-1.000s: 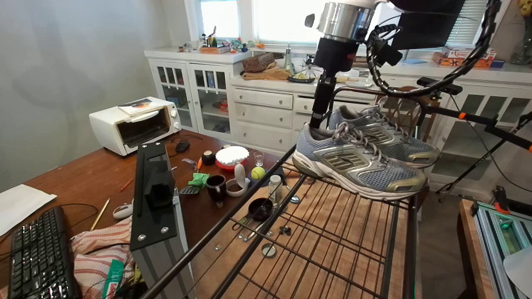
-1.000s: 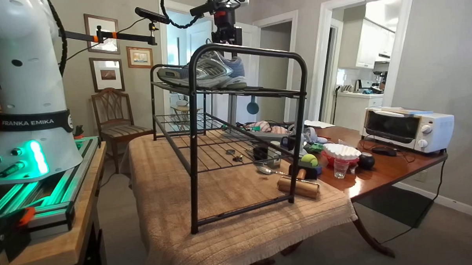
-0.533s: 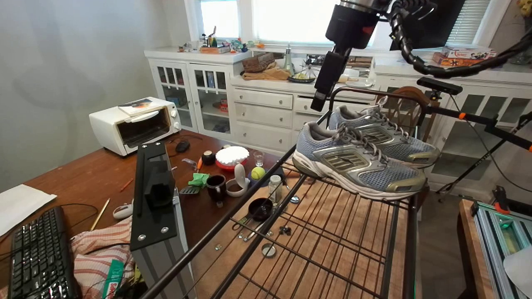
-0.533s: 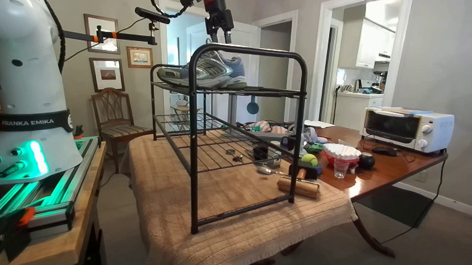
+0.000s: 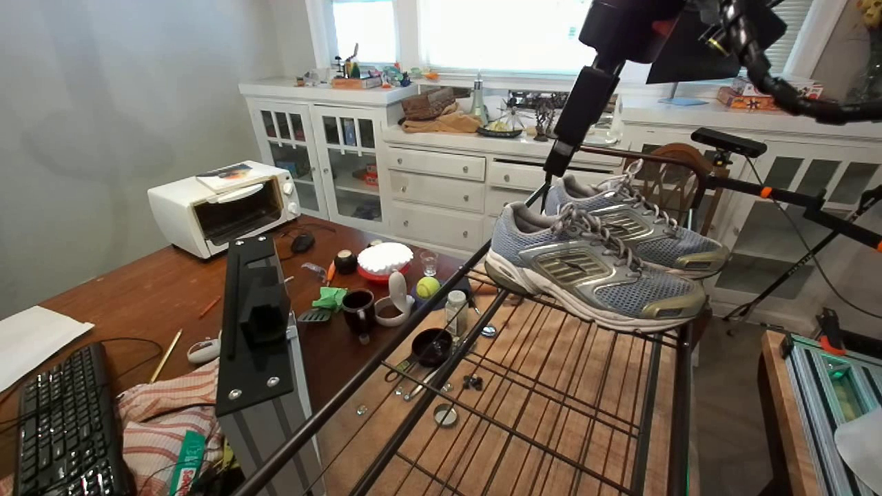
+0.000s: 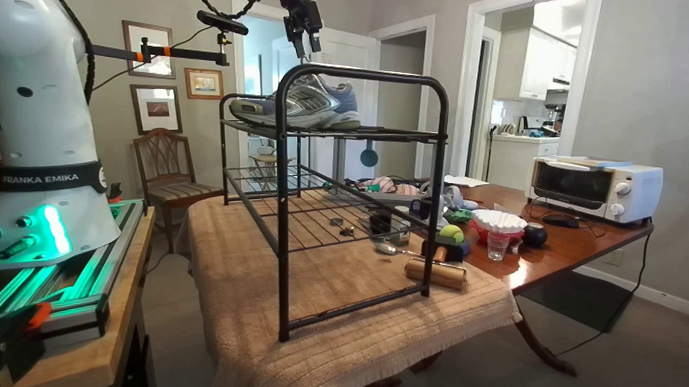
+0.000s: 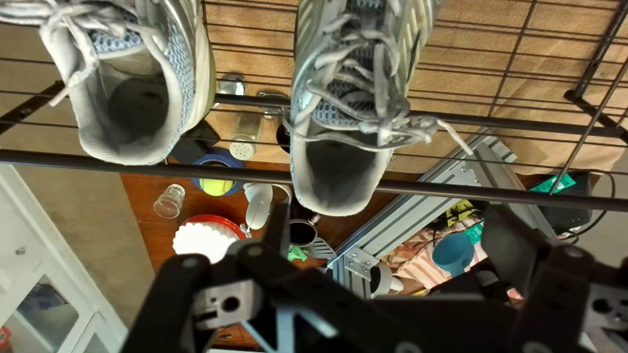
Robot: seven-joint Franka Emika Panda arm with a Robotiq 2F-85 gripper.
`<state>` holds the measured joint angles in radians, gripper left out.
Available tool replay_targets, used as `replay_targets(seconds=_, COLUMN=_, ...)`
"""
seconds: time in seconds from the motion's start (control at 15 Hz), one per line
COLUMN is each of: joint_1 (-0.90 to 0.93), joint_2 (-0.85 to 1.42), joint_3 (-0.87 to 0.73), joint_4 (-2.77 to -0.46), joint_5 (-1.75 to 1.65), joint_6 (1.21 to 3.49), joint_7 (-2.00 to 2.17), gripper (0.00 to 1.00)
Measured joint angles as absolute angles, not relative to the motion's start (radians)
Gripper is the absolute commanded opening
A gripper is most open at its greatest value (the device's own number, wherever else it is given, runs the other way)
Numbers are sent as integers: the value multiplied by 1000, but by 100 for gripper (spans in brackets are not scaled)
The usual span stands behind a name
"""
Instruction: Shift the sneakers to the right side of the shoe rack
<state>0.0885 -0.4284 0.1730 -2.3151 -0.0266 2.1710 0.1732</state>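
The sneakers are a pair of silver-grey mesh shoes on the top shelf of the dark wire shoe rack (image 5: 681,399). The near sneaker (image 5: 596,269) and far sneaker (image 5: 644,231) sit side by side at one end, upright. In an exterior view they overlap as one shape (image 6: 301,106) behind the rack's end frame (image 6: 282,218). In the wrist view both heel openings show, the left sneaker (image 7: 132,98) and right sneaker (image 7: 343,98). My gripper (image 7: 392,220) (image 6: 308,50) is open and empty, fingers spread wide. It hovers above the heels, apart from the shoes (image 5: 557,162).
The rack's arched end frame (image 6: 369,72) rises beside the shoes. Below, a tan towel (image 6: 238,266) carries a wooden roller (image 6: 436,273) and small items. A tennis ball (image 5: 427,287), mug (image 5: 358,310) and toaster oven (image 5: 224,207) stand on the table. A metal-profile frame (image 5: 258,324) stands beside the rack.
One second ago a finger was down at the near sneaker's heel. The gripper has since risen clear, tilted and shifted toward the far sneaker's side. The sneakers and rack have not moved.
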Motion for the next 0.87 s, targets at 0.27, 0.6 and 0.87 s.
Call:
replay_targets(seconds=0.27, joint_1=86, joint_2=-489, joint_3=175, joint_4=-2341, joint_5=-36, joint_6=2128, joint_7=178, gripper=100)
replay_targets(seconds=0.6, joint_1=72, joint_2=-566, joint_3=170, joint_4=-2376, joint_5=-40, joint_6=2108, joint_7=180, gripper=100)
replay_targets(seconds=0.87, joint_1=69, joint_2=-582, joint_3=170, joint_4=-2388, joint_5=-41, joint_6=2108, joint_7=182, gripper=100)
